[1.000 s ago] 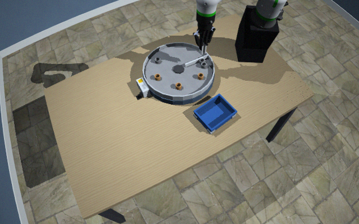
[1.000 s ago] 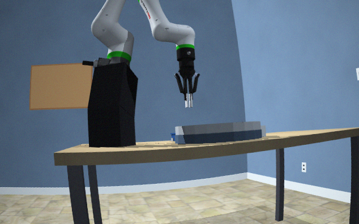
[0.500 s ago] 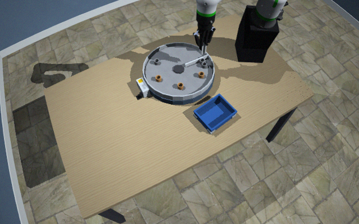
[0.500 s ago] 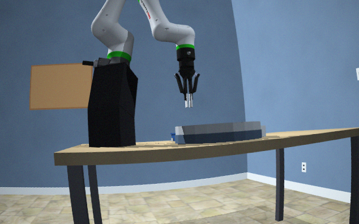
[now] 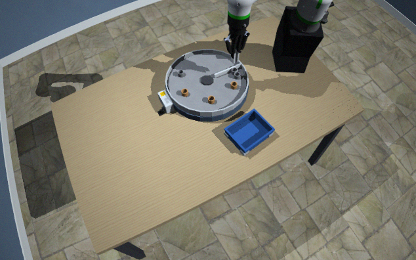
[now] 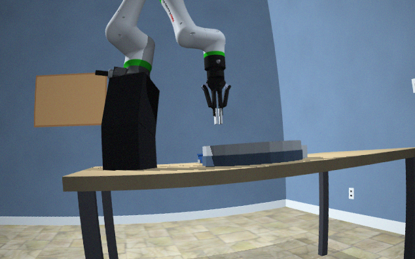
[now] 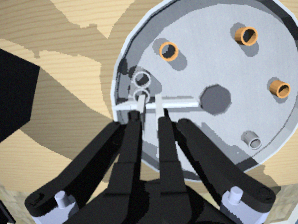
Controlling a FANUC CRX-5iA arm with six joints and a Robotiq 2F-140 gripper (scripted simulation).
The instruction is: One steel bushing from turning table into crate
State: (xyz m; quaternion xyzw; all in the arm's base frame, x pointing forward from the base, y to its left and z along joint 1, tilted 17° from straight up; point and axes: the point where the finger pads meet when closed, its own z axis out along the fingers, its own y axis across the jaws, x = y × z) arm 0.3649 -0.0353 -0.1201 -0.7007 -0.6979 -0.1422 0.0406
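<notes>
The turning table carries three steel bushings. One steel bushing stands alone near the rim. Two others stand close together beside the white bar near the rim, one steel bushing and a second one, partly covered by a fingertip in the wrist view. Three orange bushings stand apart. My gripper is partly open, nothing between its fingertips, well above the table's rim area. The blue crate is empty.
A white bar reaches from near the dark hub to the rim. A white box sits beside the turning table. The black robot pedestal stands on the wooden table.
</notes>
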